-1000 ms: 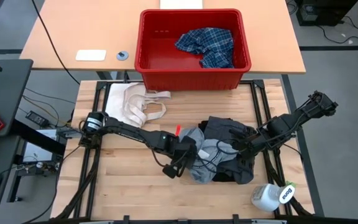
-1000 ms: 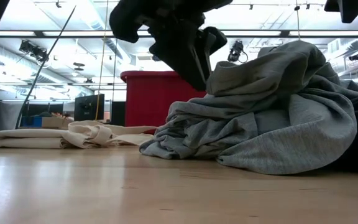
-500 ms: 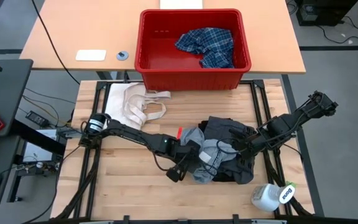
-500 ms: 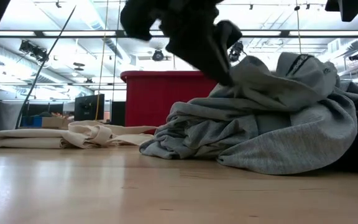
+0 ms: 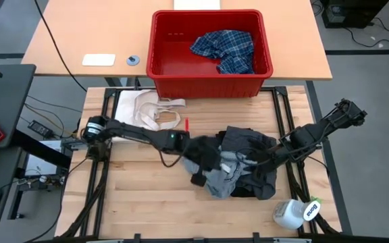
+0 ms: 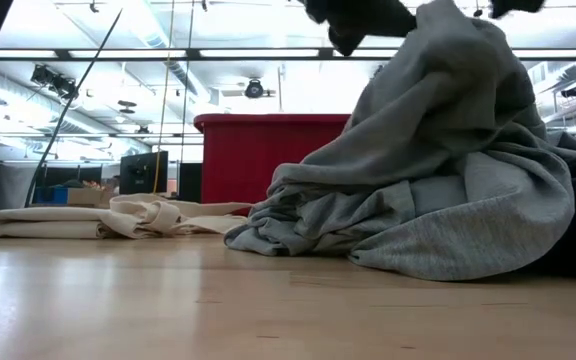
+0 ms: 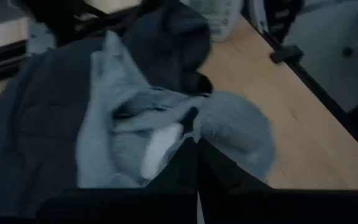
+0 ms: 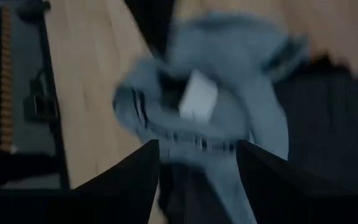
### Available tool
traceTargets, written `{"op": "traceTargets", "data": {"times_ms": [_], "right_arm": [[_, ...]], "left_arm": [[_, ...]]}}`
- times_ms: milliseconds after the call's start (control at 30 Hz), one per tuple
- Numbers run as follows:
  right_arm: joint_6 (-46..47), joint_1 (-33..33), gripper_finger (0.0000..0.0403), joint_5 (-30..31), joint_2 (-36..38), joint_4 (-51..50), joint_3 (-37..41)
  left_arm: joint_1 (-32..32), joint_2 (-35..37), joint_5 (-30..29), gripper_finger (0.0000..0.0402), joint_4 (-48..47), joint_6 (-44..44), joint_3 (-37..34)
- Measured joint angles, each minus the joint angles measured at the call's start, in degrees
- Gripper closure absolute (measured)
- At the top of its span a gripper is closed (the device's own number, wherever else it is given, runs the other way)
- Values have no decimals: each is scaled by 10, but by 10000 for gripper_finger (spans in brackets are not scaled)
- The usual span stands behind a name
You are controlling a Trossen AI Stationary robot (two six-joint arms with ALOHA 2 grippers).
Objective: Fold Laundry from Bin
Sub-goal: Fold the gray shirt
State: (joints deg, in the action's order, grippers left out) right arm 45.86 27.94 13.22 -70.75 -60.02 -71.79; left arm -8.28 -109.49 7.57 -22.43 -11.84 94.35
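Wooden worktop (image 5: 134, 202): pale slatted boards on a black frame; it carries the garment pile, a cream cloth and a jug.
Red bin (image 5: 208, 79): on the tan table beyond the worktop, upright; a blue-and-white plaid shirt (image 5: 225, 48) lies crumpled inside, toward its right half.
Garment pile: right of the worktop's middle; a black garment (image 5: 248, 145) lies underneath and to the right, and a light grey garment (image 5: 223, 177) lies over its left part.
Light grey garment, low view: pulled up into a tall peak (image 6: 448, 150), its lower folds resting on the boards.
Cream cloth (image 5: 144, 111): strap loops showing, flat at the worktop's far left, well apart from the pile.
Left end effector (image 5: 208, 160): reaching in from the left, clenched on the light grey garment; its wrist view shows the dark fingers (image 7: 185, 168) together with grey fabric bunched at them.
Right end effector (image 5: 258, 160): over the pile's right side, fingers (image 8: 135, 174) spread apart above the grey fabric, nothing between them.
White jug (image 5: 294, 212): upright at the worktop's near right corner.
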Motion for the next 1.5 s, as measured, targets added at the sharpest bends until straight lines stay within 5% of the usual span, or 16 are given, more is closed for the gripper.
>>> {"op": "traceTargets", "data": {"times_ms": [167, 567, 733, 967, 1100, 1233, 1500], "right_arm": [[-25, -9, 179, 64, -37, 62, 0], [-41, -55, 157, -30, -104, 116, 0], [-54, -56, 228, -13, -114, 120, 0], [-45, -50, 388, -16, -114, 114, 0], [-25, -36, 391, -43, -94, 97, 0], [-11, -24, 396, -136, -86, 78, 0], [7, 9, 398, -228, -88, 58, 0]], "left_arm": [[29, -2, 40, 400, 9, 48, -1], [29, -2, 40, 401, 19, 75, -1], [29, 14, 38, 401, 25, 83, -1], [31, 28, 37, 396, 20, 123, -1], [29, 29, 37, 363, 19, 128, -1], [30, 29, 40, 306, 19, 127, -1], [33, -2, 114, 199, 29, 106, -1]]}}
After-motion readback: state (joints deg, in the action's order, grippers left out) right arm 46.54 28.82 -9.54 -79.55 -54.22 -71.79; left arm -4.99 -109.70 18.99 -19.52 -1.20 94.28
